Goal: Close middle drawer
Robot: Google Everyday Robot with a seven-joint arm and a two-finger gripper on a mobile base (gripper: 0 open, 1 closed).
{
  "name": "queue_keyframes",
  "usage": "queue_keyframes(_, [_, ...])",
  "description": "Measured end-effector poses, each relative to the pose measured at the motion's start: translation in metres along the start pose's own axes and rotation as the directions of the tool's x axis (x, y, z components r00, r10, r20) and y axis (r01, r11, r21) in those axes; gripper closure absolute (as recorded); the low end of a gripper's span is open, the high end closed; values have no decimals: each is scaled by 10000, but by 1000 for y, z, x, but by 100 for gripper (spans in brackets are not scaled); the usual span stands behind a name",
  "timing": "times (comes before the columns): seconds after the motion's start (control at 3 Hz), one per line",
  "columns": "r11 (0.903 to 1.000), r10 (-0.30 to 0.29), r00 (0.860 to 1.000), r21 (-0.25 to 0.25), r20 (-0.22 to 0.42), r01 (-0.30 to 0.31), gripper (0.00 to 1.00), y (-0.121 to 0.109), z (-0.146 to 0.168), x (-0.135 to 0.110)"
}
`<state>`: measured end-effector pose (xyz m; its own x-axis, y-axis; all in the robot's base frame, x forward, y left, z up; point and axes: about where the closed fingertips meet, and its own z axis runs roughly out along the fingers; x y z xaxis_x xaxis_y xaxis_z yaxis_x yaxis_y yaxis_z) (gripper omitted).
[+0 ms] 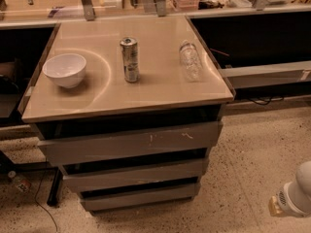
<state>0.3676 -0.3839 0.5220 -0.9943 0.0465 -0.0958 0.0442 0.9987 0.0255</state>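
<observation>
The middle drawer (133, 174) is the plain grey front between the taller scratched top drawer front (131, 142) and the smaller bottom drawer front (141, 196) of the cabinet. Its front sits roughly in line with the other two, and no tray interior shows. My gripper (278, 207) is at the bottom right corner of the camera view, at the end of the white arm (300, 193). It is raised over the floor, well to the right of the cabinet, and touches nothing.
On the cabinet's tan top (160, 93) stand a white bowl (64, 70), a metal can (129, 59) and a clear plastic bottle (189, 59) lying down. Dark shelving flanks both sides. A cable and a stand leg (53, 198) lie on the speckled floor at left.
</observation>
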Motion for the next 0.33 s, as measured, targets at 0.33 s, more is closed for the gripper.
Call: queue_keyframes(0.33, [10000,-6,10000,13,90,6,82,1,-5,-1])
